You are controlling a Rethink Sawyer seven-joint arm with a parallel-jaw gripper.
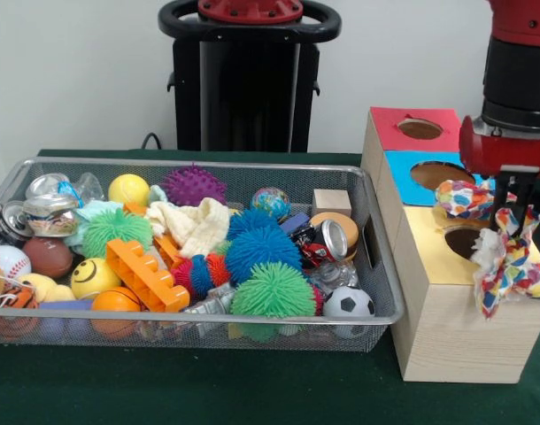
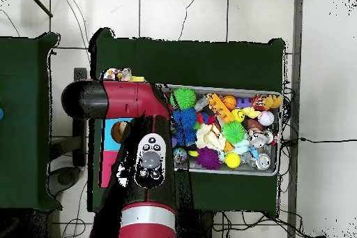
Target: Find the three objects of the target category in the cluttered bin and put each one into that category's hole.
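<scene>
Soft, crumpled patterned cloth [image 1: 505,257] hangs limp from the gripper [image 1: 507,217], its long axis vertical, over the yellow hole [image 1: 465,239] of the wooden box [image 1: 447,328]. The jaws are clenched on its top. A second cloth [image 1: 465,199] lies bunched beside the hole. The wire-mesh bin [image 1: 376,266] holds spiky balls.

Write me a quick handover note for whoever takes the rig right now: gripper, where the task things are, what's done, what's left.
Gripper: shut on a patterned cloth, hanging above the yellow section's hole of the wooden box.
Another patterned cloth lies on the box top beside that hole, not clearly inside it.
The wire bin is full: spiky balls, sports balls, cans, an orange brick, a cream cloth.
Done: one cloth picked.
Left: drop it in, deal with the loose one, search the bin for more.
</scene>
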